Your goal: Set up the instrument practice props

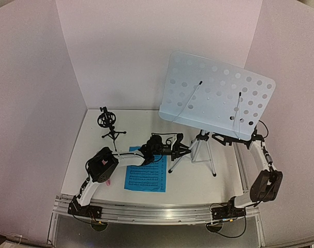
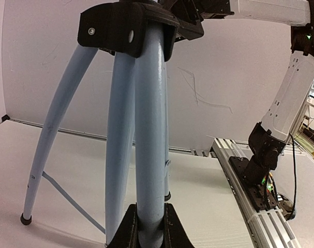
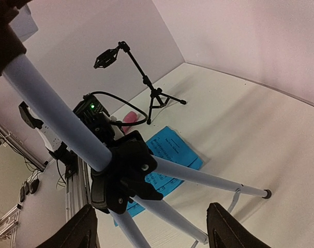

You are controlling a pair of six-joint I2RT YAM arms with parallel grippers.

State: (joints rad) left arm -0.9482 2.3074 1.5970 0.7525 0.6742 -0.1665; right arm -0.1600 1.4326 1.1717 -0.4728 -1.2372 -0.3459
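Note:
The pale blue tripod music stand (image 1: 200, 150) stands mid-table with its perforated pale desk (image 1: 216, 95) tilted up. My left gripper (image 1: 182, 150) is shut on one of the stand's tubes; in the left wrist view the tube (image 2: 149, 155) sits clamped between the black fingers (image 2: 126, 232). My right gripper (image 1: 220, 138) is open beside the stand's pole under the desk; its fingers (image 3: 226, 227) are spread wide, with the stand's legs and black hub (image 3: 123, 175) beyond them. Blue sheet music (image 1: 146, 174) lies flat by the left arm. The black mic mount (image 1: 109, 124) stands at the back left. The pink microphone (image 3: 130, 117) lies in front of the left forearm.
White walls enclose the table on three sides. An aluminium rail (image 1: 162, 212) runs along the near edge, carrying the right arm's base (image 1: 263, 186). Cables hang off the left wrist (image 1: 167, 139).

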